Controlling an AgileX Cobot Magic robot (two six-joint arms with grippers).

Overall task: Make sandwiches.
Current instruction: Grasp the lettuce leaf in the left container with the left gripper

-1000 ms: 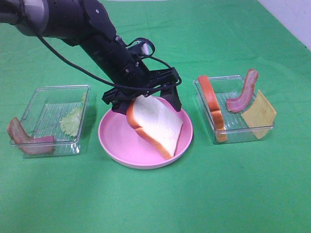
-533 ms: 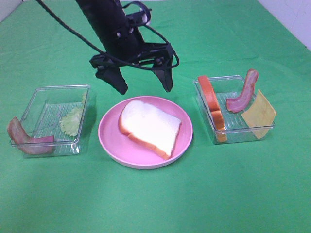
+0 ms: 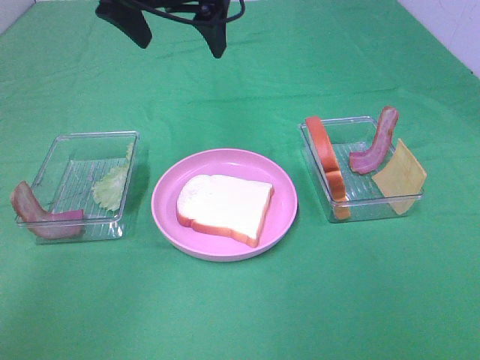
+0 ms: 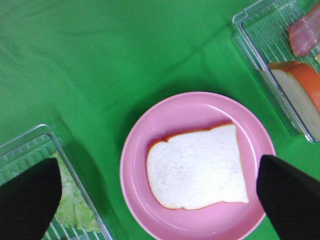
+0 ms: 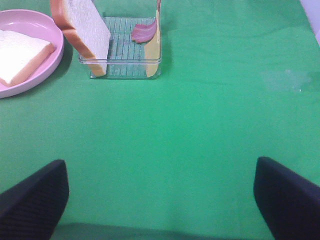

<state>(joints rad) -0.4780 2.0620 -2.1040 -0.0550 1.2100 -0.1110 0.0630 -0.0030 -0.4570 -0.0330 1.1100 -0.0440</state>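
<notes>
We see the green bench (image 3: pixel 240 315) laid out like a serving line, with fillings toward its left and right edges and assembly in the middle. Our left claw (image 3: pixel 181 43) hangs high over the far edge, spread wide and empty, leaving the plate reachable. Our right claw (image 5: pixel 160 200) waits equally wide and empty over bare cloth toward the near edge, short of the right tray (image 3: pixel 375 204).

That tray and the left tray (image 3: pixel 82 135) flank the pink plate (image 3: pixel 287 202). The sandwich so far is one bread slice (image 3: pixel 225 206), lying flat on the plate as a base.

The second slice (image 3: pixel 326 161) stands on edge in the right tray, which we judge easier to pinch. The cheese (image 3: pixel 401 176) and a bacon strip (image 3: pixel 379 142) lean over that tray's wall. The other bacon strip (image 3: pixel 41 217) and the lettuce (image 3: pixel 111 186) sit in the left tray.
</notes>
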